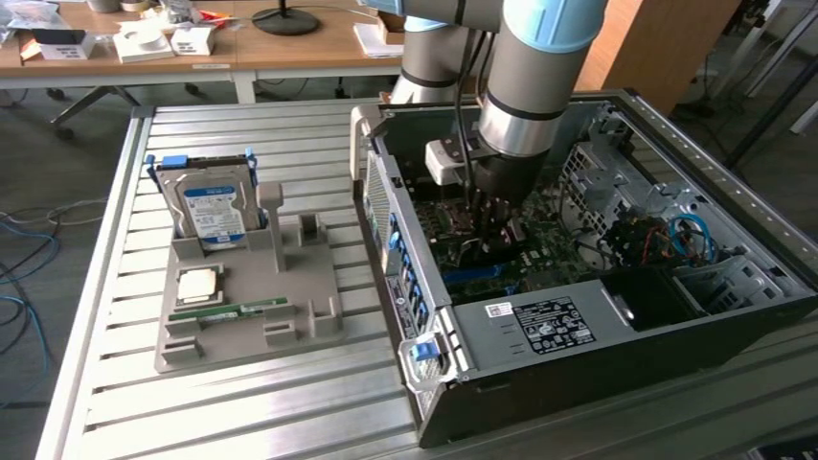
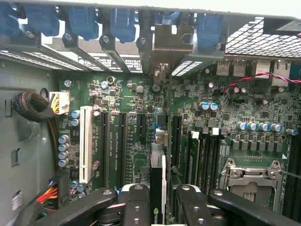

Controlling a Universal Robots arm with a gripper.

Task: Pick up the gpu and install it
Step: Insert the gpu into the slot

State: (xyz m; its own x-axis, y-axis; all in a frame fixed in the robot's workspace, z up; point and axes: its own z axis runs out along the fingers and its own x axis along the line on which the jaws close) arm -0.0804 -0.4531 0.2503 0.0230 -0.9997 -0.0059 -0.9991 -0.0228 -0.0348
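Observation:
In the wrist view the gpu (image 2: 157, 186) shows edge-on as a thin dark card with a logo on its near end. It stands upright over the motherboard (image 2: 127, 103), in line with a blue-ended expansion slot (image 2: 160, 123); whether it is seated I cannot tell. My gripper (image 2: 162, 203) is shut on the card, one black finger (image 2: 135, 203) on each side. In the exterior view the gripper (image 1: 492, 218) is down inside the open computer case (image 1: 537, 326), above the board, and the arm hides the card.
A grey fixture tray (image 1: 306, 316) on the exterior view's left holds a silver hard drive (image 1: 211, 206), a processor chip (image 1: 198, 284) and a memory stick (image 1: 230, 309). Inside the case are a white slot (image 2: 85, 143), a processor socket (image 2: 249, 176), cable bundles (image 2: 35, 108) and blue rear latches (image 2: 84, 21).

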